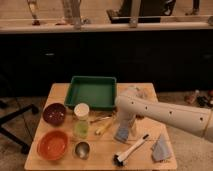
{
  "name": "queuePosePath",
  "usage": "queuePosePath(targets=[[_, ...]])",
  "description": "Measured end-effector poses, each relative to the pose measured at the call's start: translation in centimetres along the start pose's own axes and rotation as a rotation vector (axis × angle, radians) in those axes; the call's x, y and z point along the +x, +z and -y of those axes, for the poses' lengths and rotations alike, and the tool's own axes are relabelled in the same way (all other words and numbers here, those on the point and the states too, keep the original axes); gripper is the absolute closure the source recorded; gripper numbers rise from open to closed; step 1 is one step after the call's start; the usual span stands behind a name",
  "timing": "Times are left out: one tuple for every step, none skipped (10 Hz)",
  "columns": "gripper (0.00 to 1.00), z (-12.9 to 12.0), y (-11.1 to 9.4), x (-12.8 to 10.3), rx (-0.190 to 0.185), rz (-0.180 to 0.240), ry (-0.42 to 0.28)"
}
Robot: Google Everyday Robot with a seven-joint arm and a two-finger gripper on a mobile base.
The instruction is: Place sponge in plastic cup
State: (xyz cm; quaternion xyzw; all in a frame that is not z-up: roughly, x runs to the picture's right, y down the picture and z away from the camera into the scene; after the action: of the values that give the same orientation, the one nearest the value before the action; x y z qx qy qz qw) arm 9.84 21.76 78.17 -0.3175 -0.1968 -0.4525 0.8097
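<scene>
Sponge (122, 134) on table (100, 156), jaws above it, width unclear, plastic cup (81, 122) nearby

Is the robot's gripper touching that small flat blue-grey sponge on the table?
Cannot tell. In the camera view the gripper sits right at the top edge of the sponge, with contact or gap not visible.
</scene>
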Motion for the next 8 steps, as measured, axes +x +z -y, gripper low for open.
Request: queuePosePath(targets=[[0.2,0.2,0.2,0.2,0.001,0.005,0.006],[0.2,0.3,0.4,0.4,0.003,0.009,0.012],[0.2,0.3,0.7,0.7,0.004,0.015,0.02],[0.2,0.4,1.0,0.8,0.004,0.021,0.022],[0.2,0.4,1.3,1.0,0.004,0.025,0.024],[0.2,0.4,1.8,1.2,0.001,0.034,0.028],[0.2,0.4,2.2,1.2,-0.001,0.041,0.029],[0.2,0.4,2.6,1.3,-0.003,0.047,0.029]])
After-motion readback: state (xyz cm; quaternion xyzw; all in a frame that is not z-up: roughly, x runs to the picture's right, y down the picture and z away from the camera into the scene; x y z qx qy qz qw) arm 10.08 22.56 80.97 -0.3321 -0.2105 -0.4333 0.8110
